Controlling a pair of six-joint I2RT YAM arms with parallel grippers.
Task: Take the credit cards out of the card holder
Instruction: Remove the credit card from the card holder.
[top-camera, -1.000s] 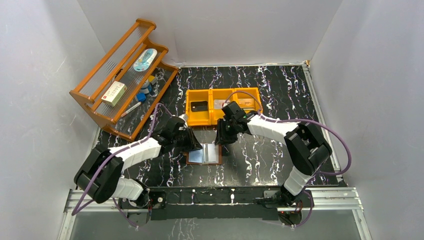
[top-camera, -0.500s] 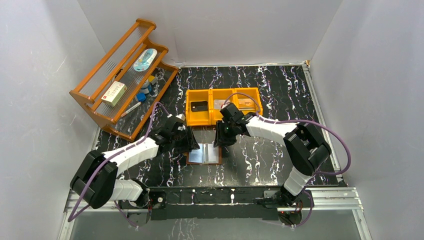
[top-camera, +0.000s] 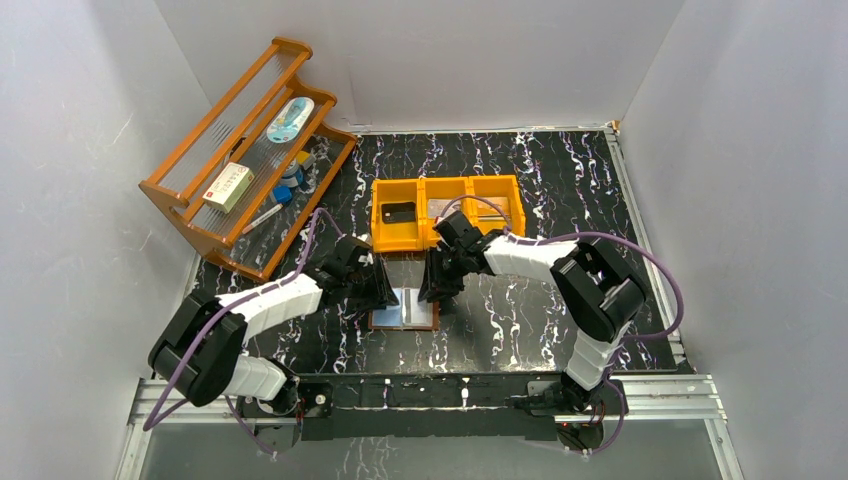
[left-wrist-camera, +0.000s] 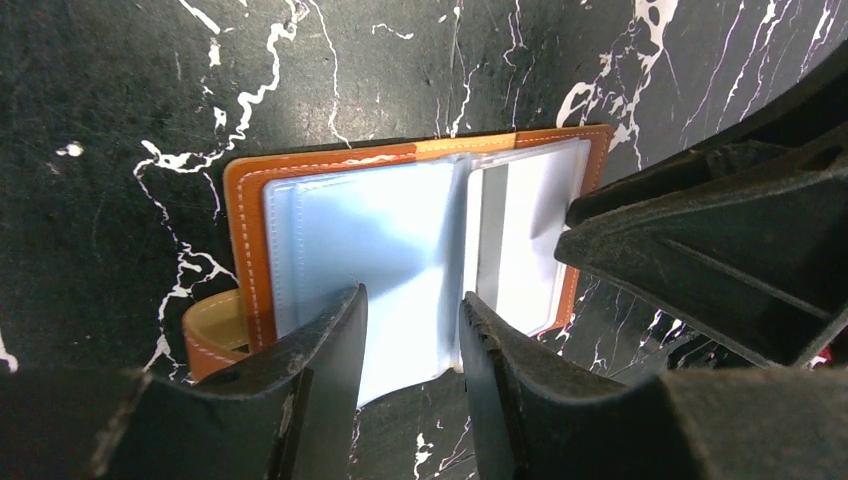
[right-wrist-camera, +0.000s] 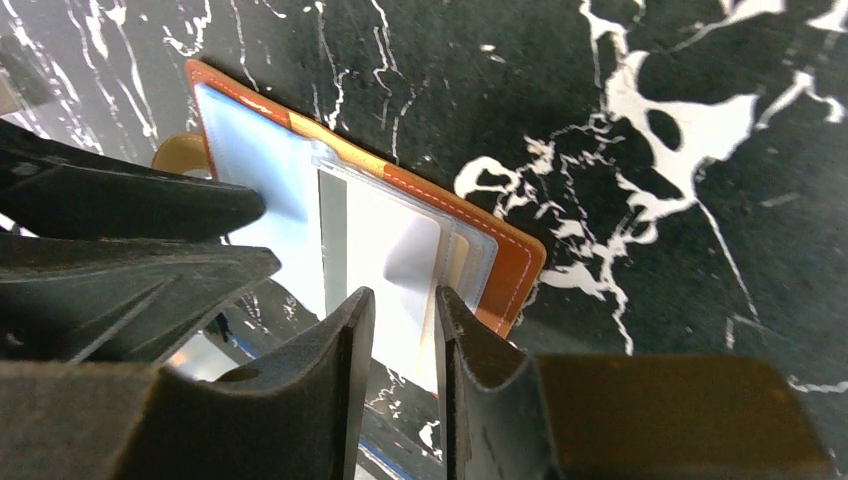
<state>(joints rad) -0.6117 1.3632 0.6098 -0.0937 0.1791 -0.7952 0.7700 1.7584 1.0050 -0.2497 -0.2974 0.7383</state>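
The left gripper (left-wrist-camera: 412, 300) is hovering over the near edge of the holder (left-wrist-camera: 250, 215), its fingers (left-wrist-camera: 335, 350) standing a little apart. A pale-blue pocket is showing in the gap, and nothing is visibly pinched. The right gripper (right-wrist-camera: 403, 295) is reaching in from the opposite side, its fingers (right-wrist-camera: 345, 350) also slightly apart over the clear pocket on the holder's right half, again with nothing visibly clamped between them. The two grippers are facing each other, close together across the holder.

The holder is lying open and flat on the table (top-camera: 560, 180), pockets up, between the two grippers and just in front of the bin (top-camera: 423, 210). A grey strip is running beside its fold; I cannot tell whether that is a card or a leaf.

A black card (top-camera: 398, 212) is lying in the bin's left compartment. What is lying in the other two compartments is too small to tell. A rack (top-camera: 160, 188) is standing at the far left, well apart.
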